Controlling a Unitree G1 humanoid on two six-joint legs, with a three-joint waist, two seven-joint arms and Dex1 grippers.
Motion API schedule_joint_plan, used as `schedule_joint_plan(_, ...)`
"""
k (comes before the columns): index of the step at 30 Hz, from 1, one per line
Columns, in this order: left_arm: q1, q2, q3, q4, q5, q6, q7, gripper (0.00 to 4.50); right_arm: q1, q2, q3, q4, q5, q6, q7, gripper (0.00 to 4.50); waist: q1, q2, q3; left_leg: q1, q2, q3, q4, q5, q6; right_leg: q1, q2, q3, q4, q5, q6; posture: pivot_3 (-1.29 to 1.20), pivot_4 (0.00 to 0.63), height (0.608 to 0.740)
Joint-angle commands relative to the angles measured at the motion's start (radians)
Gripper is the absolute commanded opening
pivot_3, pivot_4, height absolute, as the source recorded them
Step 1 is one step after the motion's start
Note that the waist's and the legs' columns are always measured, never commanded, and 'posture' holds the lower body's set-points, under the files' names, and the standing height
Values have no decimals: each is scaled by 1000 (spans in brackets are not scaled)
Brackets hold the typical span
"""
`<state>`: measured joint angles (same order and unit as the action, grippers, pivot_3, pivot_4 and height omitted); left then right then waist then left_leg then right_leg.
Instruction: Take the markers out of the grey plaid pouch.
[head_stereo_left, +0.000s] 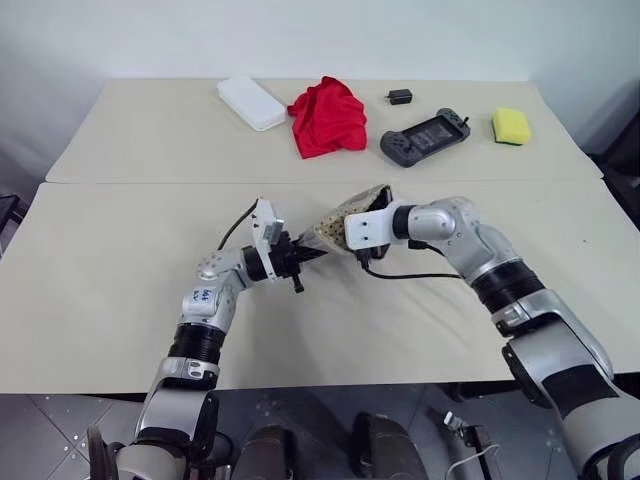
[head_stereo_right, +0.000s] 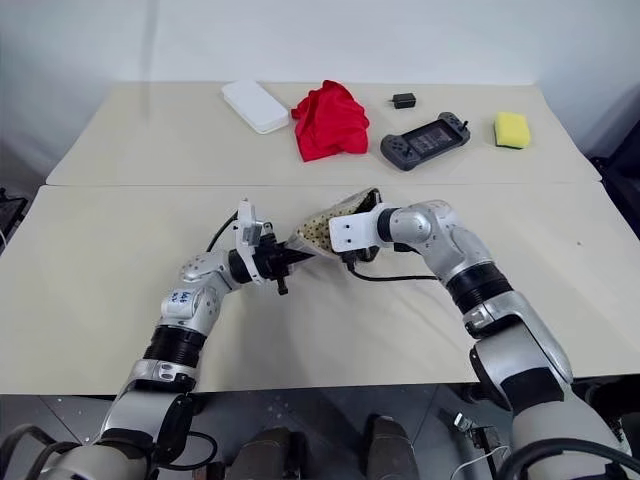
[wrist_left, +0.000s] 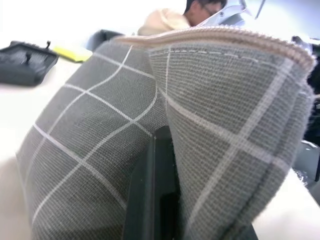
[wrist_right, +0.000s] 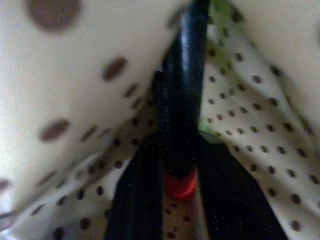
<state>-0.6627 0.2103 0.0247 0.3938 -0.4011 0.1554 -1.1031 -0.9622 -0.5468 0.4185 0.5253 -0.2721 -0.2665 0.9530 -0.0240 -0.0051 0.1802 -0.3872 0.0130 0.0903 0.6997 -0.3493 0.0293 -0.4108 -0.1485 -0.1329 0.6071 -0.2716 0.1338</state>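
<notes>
Over the near table (head_stereo_left: 120, 300), at centre, the left arm is holding the pouch (head_stereo_left: 345, 225) up off the surface. The left gripper (head_stereo_left: 305, 255) is coming in from 8 o'clock and is pinching the pouch's narrow lower corner with its fingers fully closed; in the left wrist view grey plaid fabric (wrist_left: 100, 130) is folding around one black finger (wrist_left: 152, 195). The right gripper (head_stereo_right: 350, 228) is entering the pouch's mouth from 3 o'clock, its tips hidden by the fabric. In the right wrist view its two fingers (wrist_right: 135, 200) are sitting inside the cream, brown-dotted lining (wrist_right: 250, 125), clamping a dark marker (wrist_right: 181, 100) with a red end (wrist_right: 180, 186) between them; a trace of green is showing deeper in, too blurred to identify. The pouch is hanging tilted, mouth toward 1 o'clock, dotted lining showing at the open edge.

On the far table (head_stereo_left: 150, 130), well apart from the arms, items are lying from 11 to 1 o'clock: a white box (head_stereo_left: 251, 102), a red cloth (head_stereo_left: 328, 117), a small black adapter (head_stereo_left: 399, 97), a dark handheld controller (head_stereo_left: 425, 137) and a yellow sponge (head_stereo_left: 511, 126). A person's head (wrist_left: 205, 10) is partly showing behind the pouch in the left wrist view.
</notes>
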Motion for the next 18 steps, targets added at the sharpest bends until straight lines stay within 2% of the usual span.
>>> schedule_joint_plan(1, -4, 21, 40, -26, -29, -17, 14, 0, 33, -58, -51, -151, 171, -19, 205, 617, -1, 0, 0, 0, 0, 0, 0, 0, 0, 0, 0, 0, 0, 0, 0, 0, 150, 740)
schedule_joint_plan(5, 15, 29, 34, -40, -30, -19, 18, 0, 91, -99, -130, -259, 306, 135, 307, 614, -2, 0, 0, 1, 0, 0, 0, 0, 0, 0, 0, 0, 0, 0, 0, 0, 150, 740)
schedule_joint_plan(11, 39, 37, 30, -59, -32, -17, 25, 0, 120, -111, -189, -243, 306, 117, 269, 611, -1, 0, 0, 1, 0, 1, 0, 0, 0, 0, 0, 0, 0, 0, 0, 0, 150, 740)
schedule_joint_plan(18, 55, 46, 23, -83, -32, -7, 30, 0, 207, -122, -276, -335, 462, 202, 331, 611, 14, 0, 0, 1, 0, 1, 1, 0, 0, 1, 0, 0, 0, 0, 0, 0, 150, 740)
